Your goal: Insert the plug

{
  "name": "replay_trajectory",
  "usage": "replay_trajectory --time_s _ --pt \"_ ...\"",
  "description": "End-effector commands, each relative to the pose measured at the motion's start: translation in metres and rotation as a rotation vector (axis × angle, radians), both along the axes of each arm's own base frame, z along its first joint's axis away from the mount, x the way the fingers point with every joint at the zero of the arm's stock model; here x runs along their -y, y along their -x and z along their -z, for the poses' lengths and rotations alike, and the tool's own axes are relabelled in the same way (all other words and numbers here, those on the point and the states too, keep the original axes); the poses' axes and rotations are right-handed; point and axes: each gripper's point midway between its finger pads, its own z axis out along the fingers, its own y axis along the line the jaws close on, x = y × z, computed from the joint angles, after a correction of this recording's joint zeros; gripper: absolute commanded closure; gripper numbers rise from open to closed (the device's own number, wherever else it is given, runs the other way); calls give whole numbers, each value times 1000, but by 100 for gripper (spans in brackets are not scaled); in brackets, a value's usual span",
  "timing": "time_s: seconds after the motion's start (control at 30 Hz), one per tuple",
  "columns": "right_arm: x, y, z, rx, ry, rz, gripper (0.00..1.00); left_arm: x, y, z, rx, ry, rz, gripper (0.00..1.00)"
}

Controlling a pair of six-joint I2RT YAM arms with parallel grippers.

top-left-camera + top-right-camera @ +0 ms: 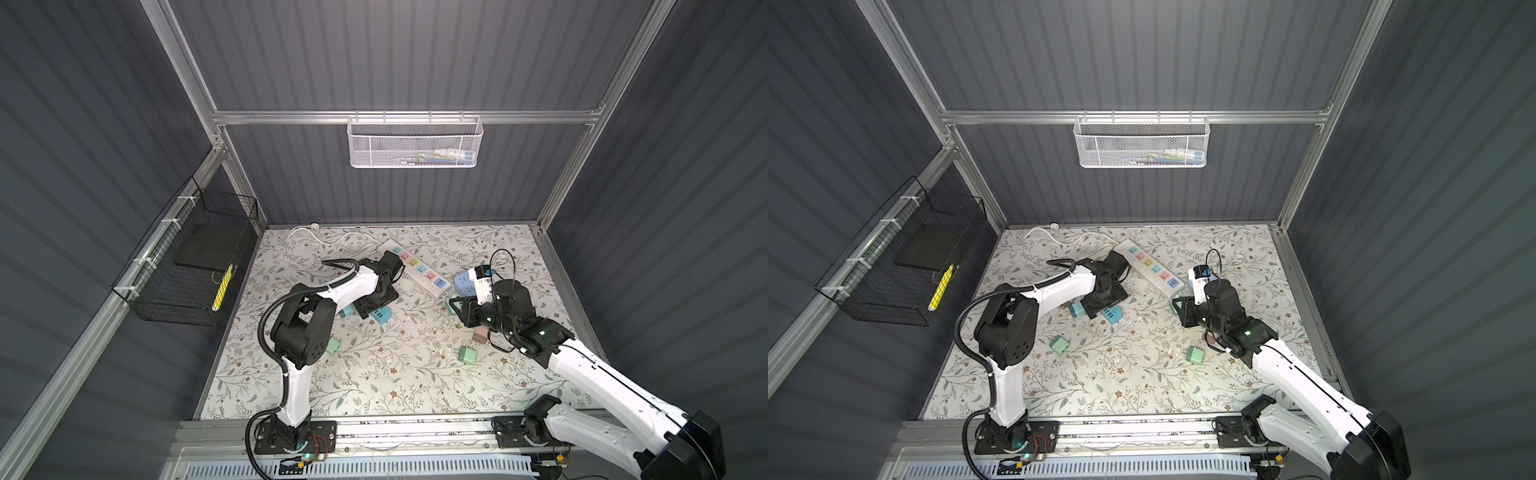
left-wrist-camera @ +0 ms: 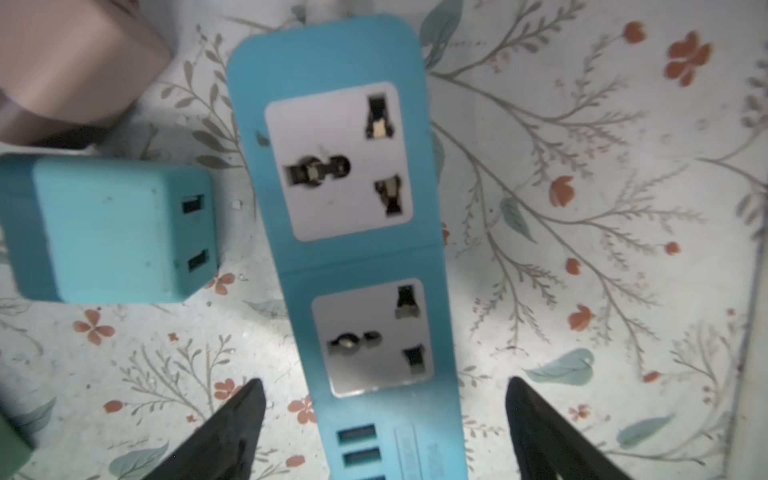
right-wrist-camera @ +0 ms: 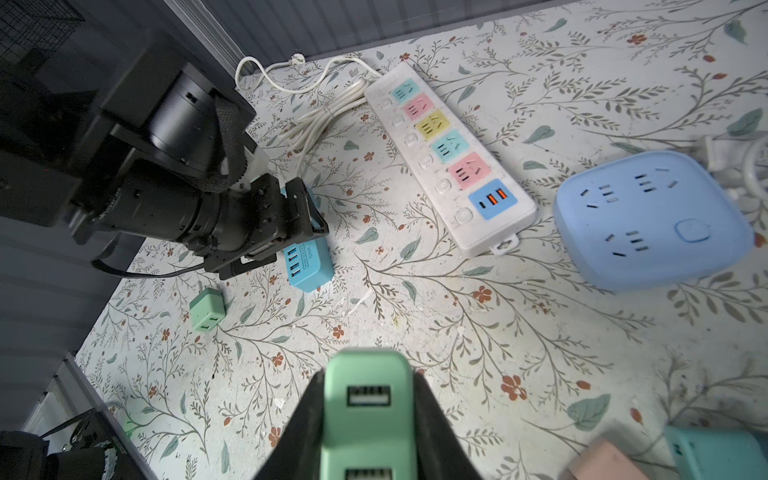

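Note:
A mint-green plug [image 3: 368,424] with two USB ports is clamped between the black fingers of my right gripper [image 3: 368,374], which is shut on it above the floral mat. In a top view that gripper [image 1: 457,308] hangs near the light-blue square socket [image 1: 462,282]. My left gripper [image 2: 385,380] stands open, its fingers [image 2: 245,419] on either side of a blue socket block [image 2: 353,257] with two universal outlets and USB ports, not touching it. In both top views this gripper [image 1: 374,305] [image 1: 1102,303] hovers over the block [image 1: 380,316] [image 1: 1111,316].
A white power strip [image 1: 415,268] [image 3: 449,158] with coloured outlets lies at the back, its cord [image 3: 316,112] coiled beside it. Loose plugs lie about: teal [image 2: 112,228], pink [image 1: 480,334], green [image 1: 467,355] [image 1: 332,345]. Frame walls close the mat [image 1: 374,386] on three sides.

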Motion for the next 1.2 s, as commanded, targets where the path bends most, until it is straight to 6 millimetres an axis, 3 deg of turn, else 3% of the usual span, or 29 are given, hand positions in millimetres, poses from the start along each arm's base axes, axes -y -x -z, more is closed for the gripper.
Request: replay_trajectory --time_s 0.0,0.1,0.13,0.33,0.47,0.73,0.83,0.93,1.03,1.17 --pt "3 0 -3 18 4 7 78 -2 7 11 -41 7 -14 14" --pt "3 0 -4 19 5 6 78 1 5 10 -8 38 7 21" --pt "3 0 -5 21 2 7 78 -4 15 18 -27 25 17 24" --pt "1 -1 -7 21 -4 5 78 7 33 19 10 31 69 50" --pt "2 0 -11 21 -1 3 79 18 57 22 -4 32 70 53" --pt "5 6 -13 18 9 0 79 71 117 34 -24 70 102 55" --pt "6 8 -14 13 12 -1 79 79 126 37 -46 84 125 47" --pt "7 8 -13 8 18 0 79 75 128 31 -32 61 152 26" --pt "5 7 -13 -2 9 1 79 71 126 9 46 20 212 2" --pt "-1 4 -13 2 8 -7 80 71 120 -26 163 30 319 0"
